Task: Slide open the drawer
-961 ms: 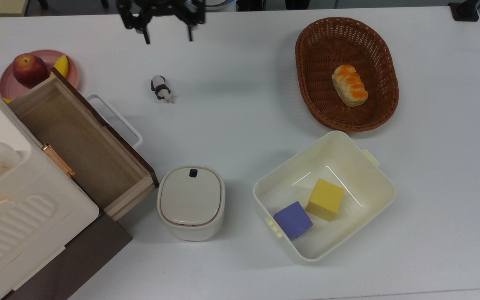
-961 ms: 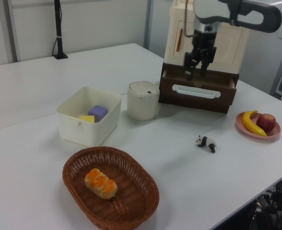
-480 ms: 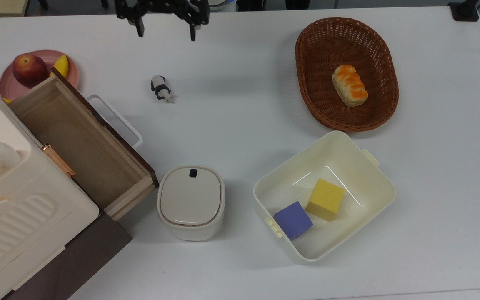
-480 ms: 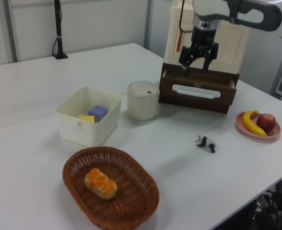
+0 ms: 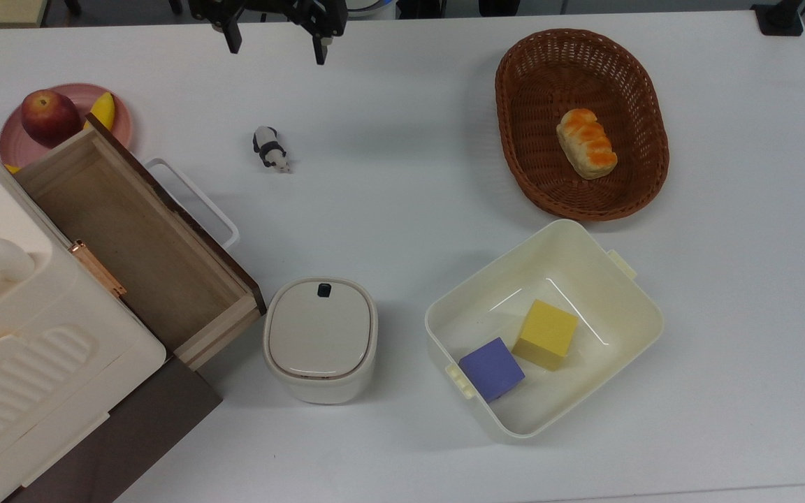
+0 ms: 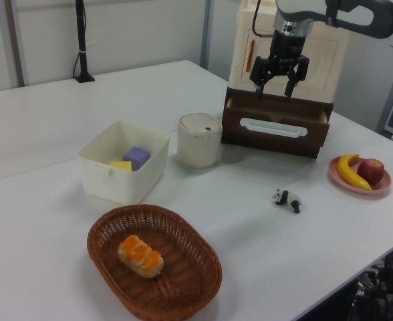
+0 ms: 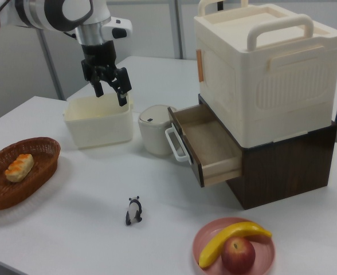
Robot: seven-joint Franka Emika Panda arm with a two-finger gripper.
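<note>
Since a second ago: claw [image 5: 273, 47] lifted higher and pulled back toward the top view's upper edge, fingers spread from mostly open to wide open. Now hanging in the air, holding nothing, well apart from the drawer [image 5: 138, 241]. Drawer itself unchanged across the same interval.

Reading: looks like release-and-retreat after the pull. Drawer already slid well out, so task judged essentially done; nothing left but clearing away.

Drawer state:
- Pulled out from the dark brown base cabinet [image 7: 283, 166], under the ribbed cream case [image 7: 269, 69] stacked on top.
- Light tan wood sides and bottom, interior bare.
- Dark brown front panel, white loop handle [image 5: 193, 202] sticking out from it toward the middle of the worktop [image 5: 409, 175].
- Sits at the top view's left, angled diagonally; in the right view it opens toward the right view's left.
- Front corner just beside the lidded cream pot [image 5: 320, 339]; touching or not, cannot tell.

Surroundings, all apart from the drawer:
- Pink plate with apple and banana [image 5: 60, 119] behind the drawer's far end in the top view.
- Panda figurine [image 5: 271, 148] near the handle.
- Cream bin [image 5: 619, 293] with a yellow and a purple block.
- Wicker basket [image 5: 514, 140] holding bread.
</note>
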